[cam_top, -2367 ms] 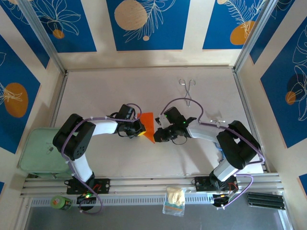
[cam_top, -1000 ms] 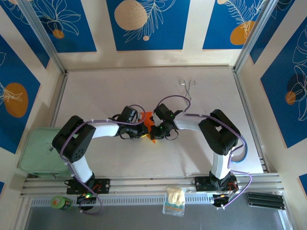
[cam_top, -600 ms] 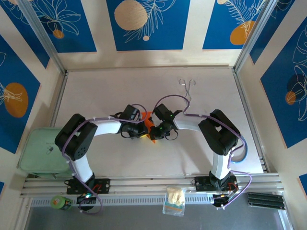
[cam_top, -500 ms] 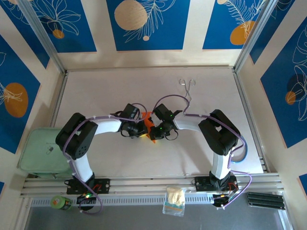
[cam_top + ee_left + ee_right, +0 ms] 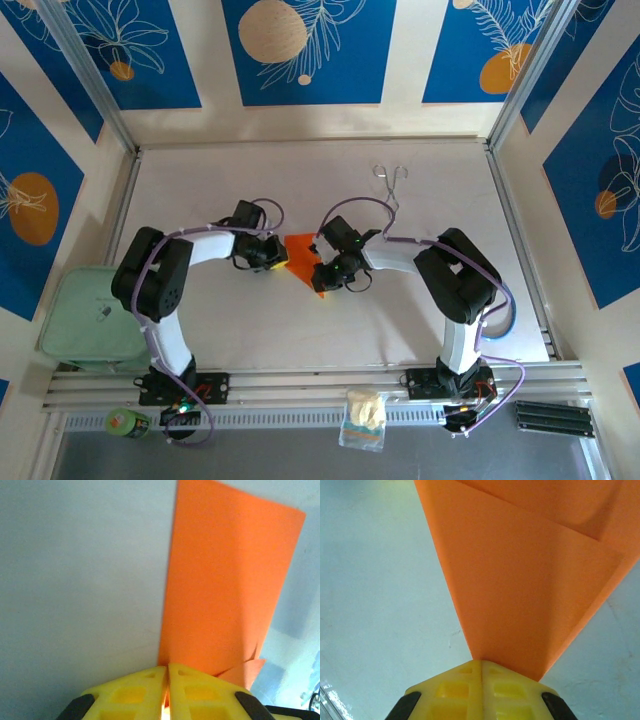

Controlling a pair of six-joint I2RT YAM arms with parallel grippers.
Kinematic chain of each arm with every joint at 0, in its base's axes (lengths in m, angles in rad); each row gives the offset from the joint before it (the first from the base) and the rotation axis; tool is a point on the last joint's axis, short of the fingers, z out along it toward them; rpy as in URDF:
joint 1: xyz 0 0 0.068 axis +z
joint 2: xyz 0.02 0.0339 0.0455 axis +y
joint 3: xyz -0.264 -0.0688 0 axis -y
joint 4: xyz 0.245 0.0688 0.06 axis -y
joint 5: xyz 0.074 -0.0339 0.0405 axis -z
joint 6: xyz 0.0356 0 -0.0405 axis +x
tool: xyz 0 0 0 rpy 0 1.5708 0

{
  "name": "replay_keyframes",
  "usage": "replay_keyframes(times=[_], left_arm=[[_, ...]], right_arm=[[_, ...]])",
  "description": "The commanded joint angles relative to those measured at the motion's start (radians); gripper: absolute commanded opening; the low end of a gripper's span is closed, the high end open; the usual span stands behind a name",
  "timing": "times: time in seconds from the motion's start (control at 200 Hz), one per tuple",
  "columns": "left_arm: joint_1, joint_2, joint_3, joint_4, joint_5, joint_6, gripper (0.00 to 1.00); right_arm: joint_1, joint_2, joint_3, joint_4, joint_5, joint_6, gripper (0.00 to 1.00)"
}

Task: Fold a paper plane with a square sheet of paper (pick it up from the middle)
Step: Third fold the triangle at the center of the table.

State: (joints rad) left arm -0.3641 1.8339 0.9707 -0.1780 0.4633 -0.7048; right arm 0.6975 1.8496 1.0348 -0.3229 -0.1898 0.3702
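The left gripper (image 5: 167, 669), two blocky yellow plastic fingers (image 5: 127, 692) with shallow recessed pockets, is closed almost completely. Only a hairline seam is left between the tips, and they are at the near edge of a thin, bright orange sheet of paper (image 5: 225, 590). From this wrist the paper runs away as a long, flat, matte panel with a straight left edge and a slanted far end. A small pointed flap juts out at its lower right.

The right gripper (image 5: 481, 664) has the same yellow moulded fingers (image 5: 515, 690), pressed fully together on a narrow corner of the orange sheet of paper (image 5: 530, 580). From there the paper fans outward in a smooth wedge. An overlapping layer leaves a crisp, straight folded edge across its upper right.

From above, the left gripper (image 5: 275, 256) and right gripper (image 5: 320, 277) face each other, with the orange sheet of paper (image 5: 303, 252) spanning between them. It lies near the middle of the pale, smooth table (image 5: 230, 180).

Thin metal tongs (image 5: 391, 192) lie well apart, toward the far right.
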Motion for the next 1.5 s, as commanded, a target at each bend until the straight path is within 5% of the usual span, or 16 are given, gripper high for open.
replay_keyframes(times=[0.0,0.29,0.445,0.625,1.496], left_arm=[[0.047,-0.010,0.016,-0.075,-0.068,0.060,0.15],[0.045,-0.207,0.026,-0.077,-0.048,0.006,0.31],[0.038,-0.309,-0.073,-0.005,-0.060,-0.086,0.41],[0.010,-0.338,-0.161,0.081,-0.049,-0.183,0.49],[-0.088,-0.134,-0.176,0.201,0.016,-0.331,0.39]], right_arm=[[-0.015,0.031,-0.018,-0.117,0.044,-0.003,0.00],[-0.019,-0.111,0.065,-0.010,-0.018,0.074,0.05],[-0.013,-0.179,0.001,0.089,0.060,0.212,0.19],[0.009,-0.143,0.021,0.048,0.156,0.332,0.22],[-0.050,0.078,0.076,0.022,0.100,0.370,0.19]])
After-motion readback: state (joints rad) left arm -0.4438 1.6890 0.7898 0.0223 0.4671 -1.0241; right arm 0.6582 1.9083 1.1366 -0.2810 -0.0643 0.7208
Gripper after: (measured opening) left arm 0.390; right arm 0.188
